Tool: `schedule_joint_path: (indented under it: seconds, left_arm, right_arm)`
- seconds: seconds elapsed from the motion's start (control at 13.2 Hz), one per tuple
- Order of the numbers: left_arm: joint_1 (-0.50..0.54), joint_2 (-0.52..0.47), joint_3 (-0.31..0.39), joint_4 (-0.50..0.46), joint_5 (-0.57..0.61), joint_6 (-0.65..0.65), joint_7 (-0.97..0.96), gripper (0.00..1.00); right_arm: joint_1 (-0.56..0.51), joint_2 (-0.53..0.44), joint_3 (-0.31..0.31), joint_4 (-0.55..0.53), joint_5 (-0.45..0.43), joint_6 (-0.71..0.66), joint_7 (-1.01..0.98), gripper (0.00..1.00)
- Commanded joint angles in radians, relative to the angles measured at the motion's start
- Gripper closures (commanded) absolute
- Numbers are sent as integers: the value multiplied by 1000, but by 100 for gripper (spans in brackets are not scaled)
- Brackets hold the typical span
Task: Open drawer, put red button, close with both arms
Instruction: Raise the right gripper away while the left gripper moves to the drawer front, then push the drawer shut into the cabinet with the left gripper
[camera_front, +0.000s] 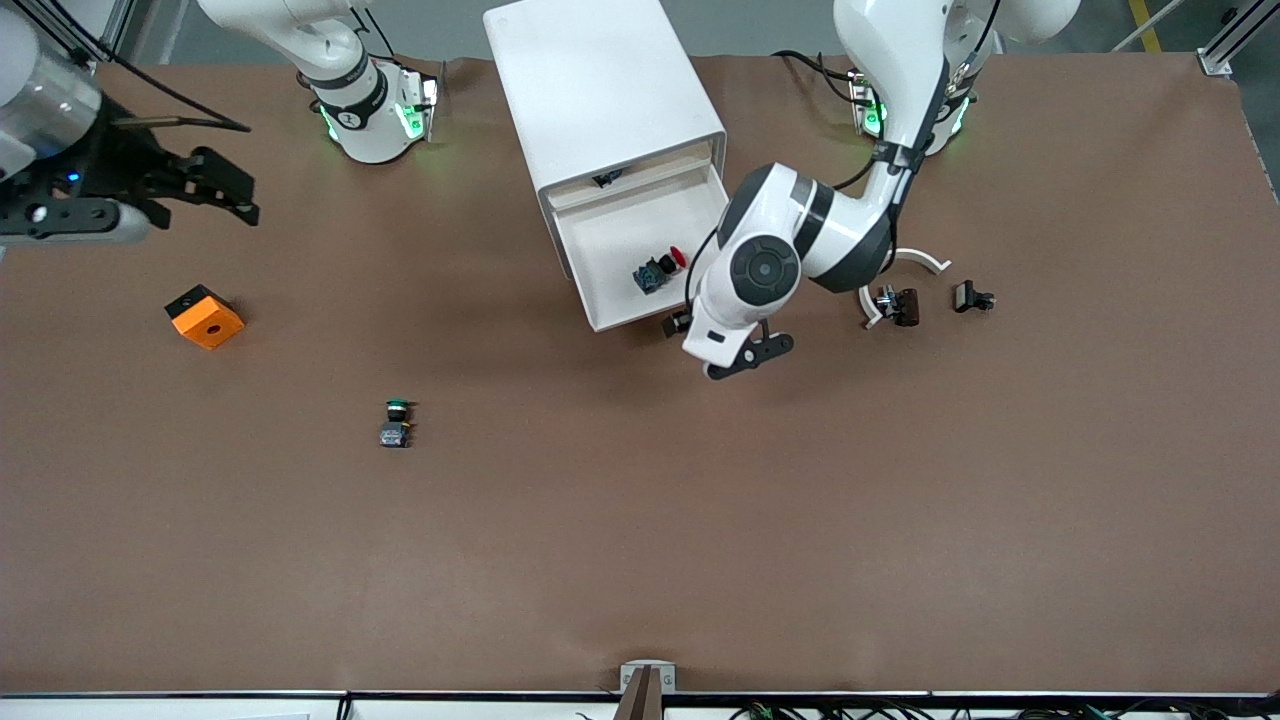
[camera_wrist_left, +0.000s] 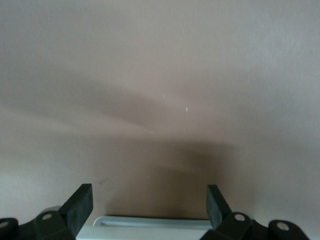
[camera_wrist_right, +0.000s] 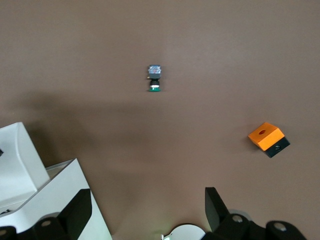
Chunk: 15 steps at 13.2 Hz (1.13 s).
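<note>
A brown worktop (camera_front: 640, 560) fills the scene, with a pale strip and cables along its edge nearest the front camera and grey floor past the edge where the arm bases stand. A white cabinet (camera_front: 600, 90) sits at the middle of that base edge, its drawer (camera_front: 640, 250) pulled out toward the front camera. The red button (camera_front: 662, 270) lies on its side inside the drawer, about midway between the side walls.

The left gripper (camera_front: 720, 345) hangs low just in front of the drawer's front panel, at its corner toward the left arm's end. Its fingers (camera_wrist_left: 77, 207) are spread wide and hold nothing; the left wrist view shows the panel's white rim between them.

The right gripper (camera_front: 215, 190) moves through the air over the right arm's end of the worktop, fingers (camera_wrist_right: 75, 212) spread and empty.

An orange block (camera_front: 204, 316) lies near that end, and a green-capped switch (camera_front: 396, 422) lies nearer the front camera than the block. Toward the left arm's end lie a white curved piece (camera_front: 920, 262) and two small black parts (camera_front: 935, 300).
</note>
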Motion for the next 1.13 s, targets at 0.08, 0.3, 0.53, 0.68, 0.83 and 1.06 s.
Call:
schedule_joint_path:
  seconds: [0.08,0.3,0.53,0.68,0.83,1.06]
  left_arm:
    - [-33,-16,0,-78,20,110,12,0]
    - [-33,-19,-4,-90,19,132,10,0]
    - [-39,-26,-39,-101,14,133,3,0]
    - [-39,-41,-75,-121,11,132,-3,0]
    - [-41,-50,-119,-142,11,132,-6,0]
    - [-41,-52,-170,-146,11,132,-58,0]
  right_arm:
    - [-91,-25,28,-38,-6,54,-85,0]
    - [-139,-24,28,-38,-21,88,-159,0]
    - [-140,-21,23,-36,-89,94,-160,0]
    - [-140,-21,23,-32,-87,87,-160,0]
    - [-142,-21,22,-32,-84,85,-162,0]
    - [-149,-21,22,-29,-80,87,-159,0]
